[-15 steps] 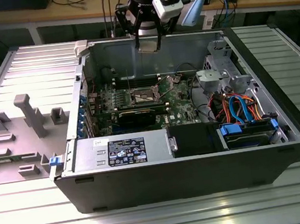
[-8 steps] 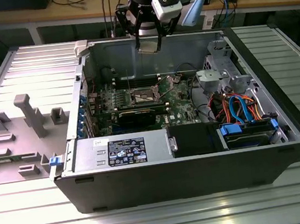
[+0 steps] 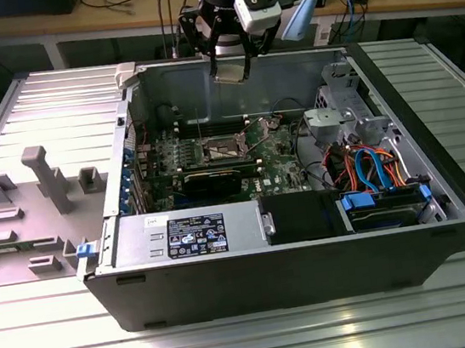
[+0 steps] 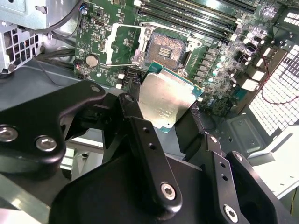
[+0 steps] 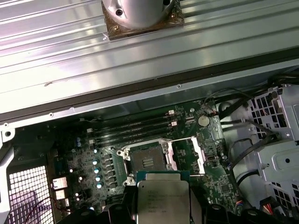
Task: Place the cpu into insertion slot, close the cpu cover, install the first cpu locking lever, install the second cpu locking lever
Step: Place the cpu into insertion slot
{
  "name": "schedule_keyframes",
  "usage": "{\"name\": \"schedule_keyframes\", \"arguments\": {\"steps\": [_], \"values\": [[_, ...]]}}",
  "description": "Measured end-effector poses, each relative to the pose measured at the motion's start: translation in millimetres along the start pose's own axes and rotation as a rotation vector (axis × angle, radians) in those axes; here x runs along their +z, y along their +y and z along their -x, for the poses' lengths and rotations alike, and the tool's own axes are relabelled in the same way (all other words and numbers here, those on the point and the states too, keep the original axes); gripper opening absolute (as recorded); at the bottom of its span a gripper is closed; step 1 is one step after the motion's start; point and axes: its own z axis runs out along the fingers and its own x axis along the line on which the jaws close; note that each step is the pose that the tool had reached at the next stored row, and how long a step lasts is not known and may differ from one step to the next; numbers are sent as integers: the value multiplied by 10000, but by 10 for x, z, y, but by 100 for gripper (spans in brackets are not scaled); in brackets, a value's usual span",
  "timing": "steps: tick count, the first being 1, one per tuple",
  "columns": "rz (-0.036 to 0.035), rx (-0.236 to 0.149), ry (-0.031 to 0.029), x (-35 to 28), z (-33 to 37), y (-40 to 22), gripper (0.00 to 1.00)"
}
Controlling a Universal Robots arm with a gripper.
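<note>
1. Between the gripper's (image 4: 164,111) black fingers (image 4: 190,128) the cpu (image 4: 166,95) is clamped by two opposite edges, tilted, its dull silver top turned to the second wrist view.
2. The chip is held in the air over the open computer case (image 3: 314,275), close to the far wall as seen in the exterior view. Nothing on the board is touched by it.
3. The insertion slot (image 5: 147,158) is left bare on the green circuit board (image 5: 219,186), dark centre exposed, and is seen just past the chip's front edge in both wrist views.
4. The cpu cover (image 5: 187,154) is swung open and is seen beside the slot, on the side toward the coin battery (image 5: 202,120).
5. Four long memory slots (image 5: 131,130) are laid along another side of the socket, parallel to its edge.
6. The case is laid on its side on a ribbed metal table (image 3: 255,343).
7. A grey panel (image 3: 38,191) with moulded blocks is placed at the exterior view's left.
8. Blue and orange cables (image 3: 368,165) are bundled inside the case at the exterior view's right.
</note>
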Motion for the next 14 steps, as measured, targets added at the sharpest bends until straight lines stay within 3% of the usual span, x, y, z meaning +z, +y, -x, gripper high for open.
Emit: {"name": "schedule_keyframes", "arguments": {"steps": [14], "values": [[4, 154, -14, -1, 4, -19, 55]]}}
